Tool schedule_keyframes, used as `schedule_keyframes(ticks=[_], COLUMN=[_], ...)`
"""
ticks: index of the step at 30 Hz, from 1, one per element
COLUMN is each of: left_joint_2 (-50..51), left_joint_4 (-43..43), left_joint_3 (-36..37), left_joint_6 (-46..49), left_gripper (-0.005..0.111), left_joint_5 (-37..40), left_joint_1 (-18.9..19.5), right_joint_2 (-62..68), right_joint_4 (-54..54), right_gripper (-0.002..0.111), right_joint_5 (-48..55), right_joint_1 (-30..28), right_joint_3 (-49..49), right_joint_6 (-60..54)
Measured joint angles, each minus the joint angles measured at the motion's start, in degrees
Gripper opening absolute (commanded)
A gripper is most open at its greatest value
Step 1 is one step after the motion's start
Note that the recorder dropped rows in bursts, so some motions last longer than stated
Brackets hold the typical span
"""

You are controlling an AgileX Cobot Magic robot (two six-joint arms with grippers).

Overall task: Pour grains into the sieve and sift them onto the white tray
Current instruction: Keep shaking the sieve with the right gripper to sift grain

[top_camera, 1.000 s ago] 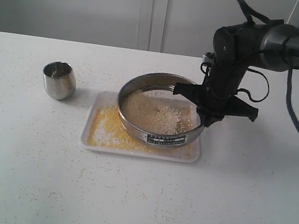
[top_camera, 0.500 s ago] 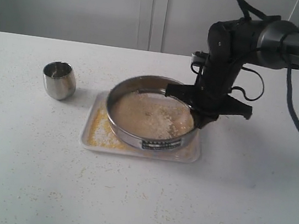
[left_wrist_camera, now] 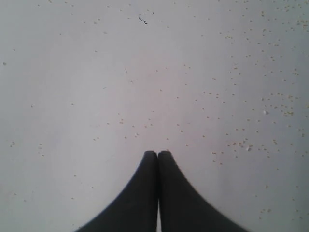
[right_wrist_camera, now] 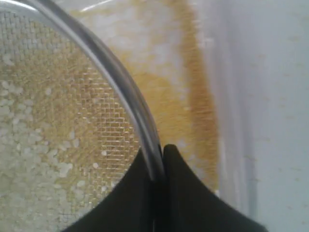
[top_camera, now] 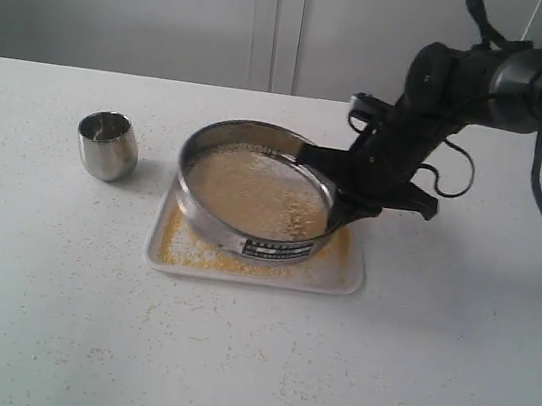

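Note:
The sieve (top_camera: 252, 195) hangs tilted just above the white tray (top_camera: 349, 279), its label strip facing the front. My right gripper (top_camera: 338, 210) is shut on the sieve's right rim (right_wrist_camera: 120, 84), one finger inside and one outside. Pale whitish grains (right_wrist_camera: 29, 145) lie on the mesh, and golden grains (right_wrist_camera: 193, 96) cover the tray below. Golden grains (top_camera: 189, 247) also show along the tray's front and left. My left gripper (left_wrist_camera: 158, 153) is shut with nothing in it, hovering over bare table; it is out of the exterior view.
A small rounded steel cup (top_camera: 107, 145) stands upright on the table left of the tray. Stray grains (left_wrist_camera: 270, 96) speckle the white tabletop (top_camera: 249, 362). The right arm (top_camera: 491, 77) reaches in from the upper right.
The right gripper has moved the sieve a little leftward over the tray. The grains on the mesh have shifted. The cup has not moved.

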Motion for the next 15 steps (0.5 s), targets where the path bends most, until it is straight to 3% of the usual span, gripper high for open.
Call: schedule_keyframes(ticks=[5,10,15], left_joint_2=[0.0,0.0,0.0], left_joint_4=[0.0,0.0,0.0], left_joint_3=[0.0,0.0,0.0], left_joint_6=[0.0,0.0,0.0], left_gripper=[0.0,0.0,0.0], left_joint_5=[0.0,0.0,0.0], left_joint_1=[0.0,0.0,0.0], right_joint_2=[-0.1,-0.1,-0.1], right_joint_4=[-8.1,-9.3,-14.5], right_gripper=[0.0,0.0,0.0], right_joint_5=[2.6,-0.6,1.5], right_joint_1=[-2.2,3.3,0.3], right_joint_3=[0.0,0.0,0.0], right_joint_6=[10.8,9.6,18.2])
